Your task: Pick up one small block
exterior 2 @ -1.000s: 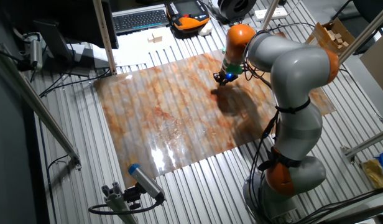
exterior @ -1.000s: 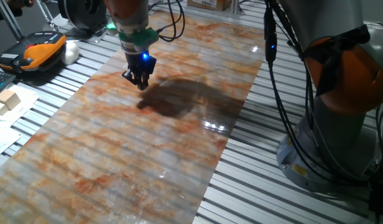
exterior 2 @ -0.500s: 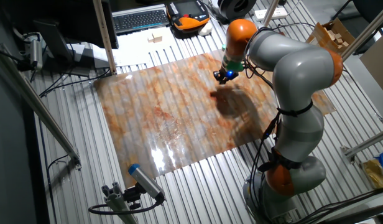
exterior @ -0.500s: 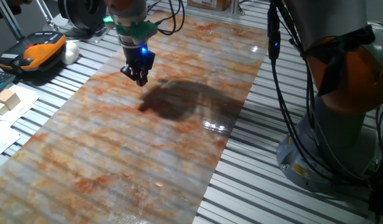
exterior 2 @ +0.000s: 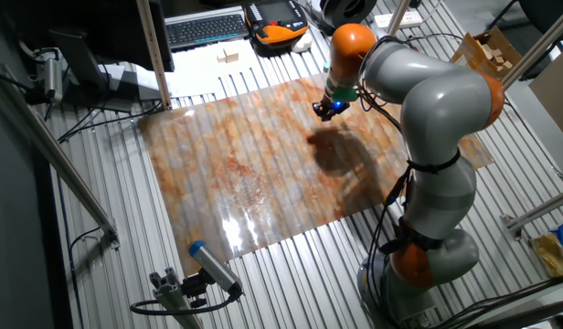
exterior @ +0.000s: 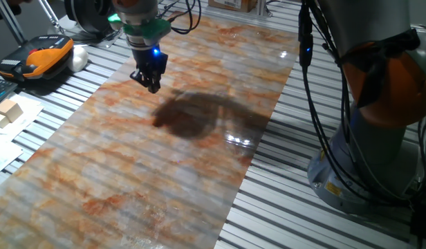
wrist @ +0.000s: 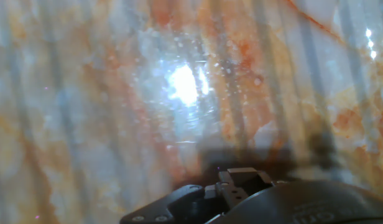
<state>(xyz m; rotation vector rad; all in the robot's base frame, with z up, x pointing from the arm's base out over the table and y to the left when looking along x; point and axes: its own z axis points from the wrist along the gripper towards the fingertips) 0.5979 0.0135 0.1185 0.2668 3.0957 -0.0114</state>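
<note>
Marbled orange and grey sheet (exterior: 130, 159) covers the middle of the slatted metal table (exterior: 296, 207), and the gripper (exterior: 151, 86) hangs just above it near its far left edge, clear of the surface, with a blue light glowing on the body above the fingers. From the one fixed view the fingertips look drawn close together at a dark point, but whether anything is caught between them I cannot tell. The small block does not show clearly in any view; it may be hidden at the fingertips, or too small to pick out against the mottled pattern. A dark shadow (exterior: 189, 117) of the arm lies on the sheet to the right of the gripper. From the other fixed view the gripper (exterior 2: 324, 109) sits over the far right part of the sheet (exterior 2: 254, 174). In the hand view only blurred sheet (wrist: 117, 124) with a bright glare spot shows, plus dark gripper hardware at the bottom edge. Larger pale wooden blocks (exterior: 7, 111) rest on white paper (exterior: 5, 149) at the left
</note>
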